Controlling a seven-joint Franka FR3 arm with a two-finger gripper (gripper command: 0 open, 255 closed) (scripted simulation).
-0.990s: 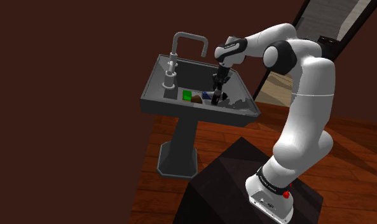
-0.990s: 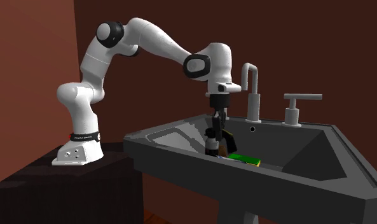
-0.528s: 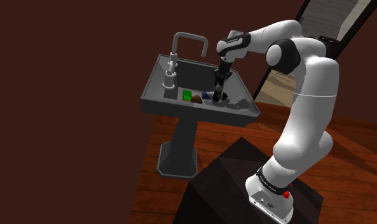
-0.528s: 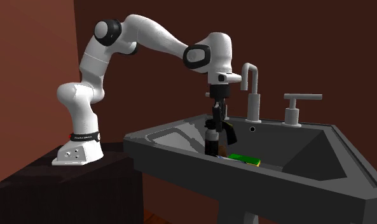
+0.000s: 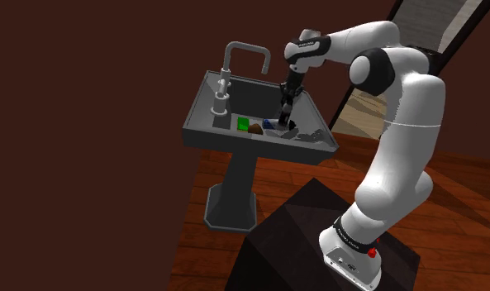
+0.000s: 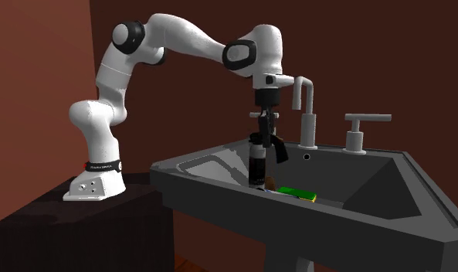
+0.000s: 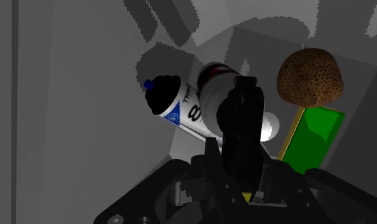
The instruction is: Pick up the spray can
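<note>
The spray can (image 6: 258, 166) is a slim cylinder with a pale band and dark ends. It hangs upright over the sink basin (image 6: 374, 185), and its lower end is hidden behind the front rim. My gripper (image 6: 263, 137) is shut on the can's upper part. In the shoulder view the gripper (image 5: 284, 106) points down into the basin with the can (image 5: 287, 125) below it. In the wrist view a black finger (image 7: 241, 121) crosses the can's pale body (image 7: 209, 102).
A white labelled tube with a black cap (image 7: 174, 105) lies on the basin floor beside the can. A green sponge (image 6: 296, 192) and a brown round lump (image 7: 308, 76) lie further in. The faucet (image 6: 304, 100) and tap handle (image 6: 362, 124) stand behind the gripper.
The hand has risen straight up over the basin, carrying the spray can with it. The tube, sponge and lump have stayed in place.
</note>
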